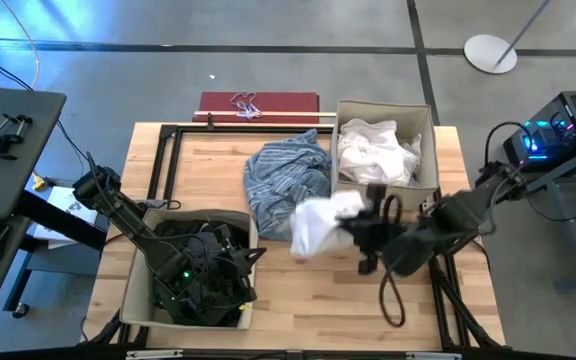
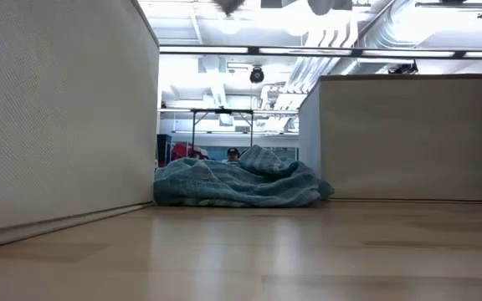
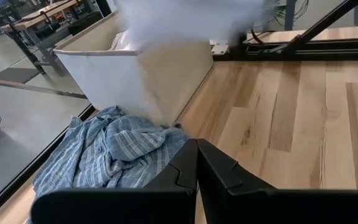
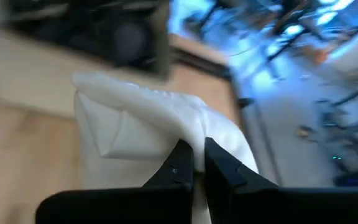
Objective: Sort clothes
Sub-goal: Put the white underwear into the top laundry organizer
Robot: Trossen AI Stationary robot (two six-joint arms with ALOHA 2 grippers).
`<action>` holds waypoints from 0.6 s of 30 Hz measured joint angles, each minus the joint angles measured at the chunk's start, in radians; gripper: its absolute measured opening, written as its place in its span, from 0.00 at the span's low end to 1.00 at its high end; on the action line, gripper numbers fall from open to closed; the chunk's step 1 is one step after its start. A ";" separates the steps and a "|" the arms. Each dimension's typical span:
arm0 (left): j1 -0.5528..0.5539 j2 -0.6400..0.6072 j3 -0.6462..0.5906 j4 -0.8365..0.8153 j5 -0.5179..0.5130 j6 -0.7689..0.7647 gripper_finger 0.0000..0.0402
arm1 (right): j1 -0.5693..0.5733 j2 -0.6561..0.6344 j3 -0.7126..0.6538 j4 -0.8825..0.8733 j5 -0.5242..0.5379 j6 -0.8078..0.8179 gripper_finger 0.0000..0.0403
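Observation:
My right gripper (image 1: 356, 228) is shut on a small white piece (image 1: 316, 226), held in the air over the table's middle right; the piece shows blurred in the left wrist view (image 3: 179, 25). The light blue striped shirt (image 1: 288, 175) lies crumpled on the table beside the far right box (image 1: 426, 120), which holds more white pieces (image 1: 376, 152). Dark clothes (image 1: 203, 270) fill the near left box (image 1: 133, 290). My left gripper (image 3: 196, 167) hovers shut over that box (image 1: 251, 256), nothing between its fingers. My right gripper pinches the white piece between its two fingers at a bunched fold (image 4: 188, 134); the number of layers does not show. The fingers slant down toward the table's left side. The cloth drapes slack around and below the fingertips, lifted clear of the table.
Bare wood lies along the table's near middle (image 1: 318, 300). A black frame (image 1: 163, 135) runs along the table's edges, and a red case (image 1: 258, 103) lies past the far edge. In the low view both boxes' walls (image 2: 57, 109) (image 2: 400, 138) flank the blue shirt (image 2: 237, 184).

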 joint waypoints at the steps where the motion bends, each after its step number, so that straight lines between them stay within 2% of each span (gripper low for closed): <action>1: 0.000 0.000 0.000 0.000 0.000 0.000 0.00 | -0.007 0.000 0.031 -0.017 0.027 -0.018 0.00; 6: 0.000 0.000 0.000 0.000 0.000 0.000 0.00 | -0.061 -0.008 0.174 -0.129 0.106 -0.043 0.00; 11: 0.000 0.000 0.000 0.000 0.000 0.000 0.00 | -0.156 -0.045 0.267 -0.230 0.113 -0.042 0.00; 18: 0.000 0.000 0.000 0.001 0.000 0.000 0.00 | -0.396 -0.152 0.283 -0.340 0.063 0.011 0.00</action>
